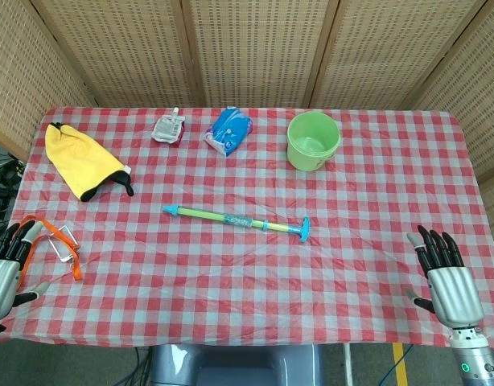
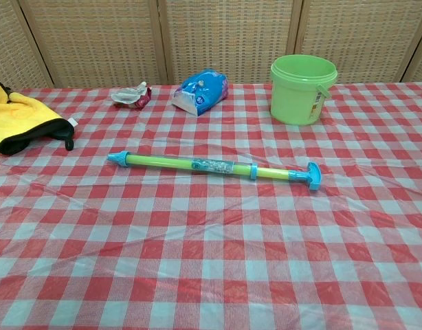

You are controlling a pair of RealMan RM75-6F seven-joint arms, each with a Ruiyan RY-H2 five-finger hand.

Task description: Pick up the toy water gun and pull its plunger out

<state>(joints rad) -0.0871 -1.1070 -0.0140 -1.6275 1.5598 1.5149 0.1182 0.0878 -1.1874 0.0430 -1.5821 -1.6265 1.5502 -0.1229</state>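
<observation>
Head view shows the water gun (image 1: 235,219) lying untouched mid-frame on the tabletop (image 1: 255,281), left robot hand (image 1: 7,261) and right robot hand (image 1: 446,277) empty, fingers spread, at the lower corners; reaching in likely comes next.

Water gun (image 1: 237,219) lies between two empty hands.

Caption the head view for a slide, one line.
Both hands, left hand and right hand, rest open at the table edge; toy water gun lies untouched mid-table.
</observation>
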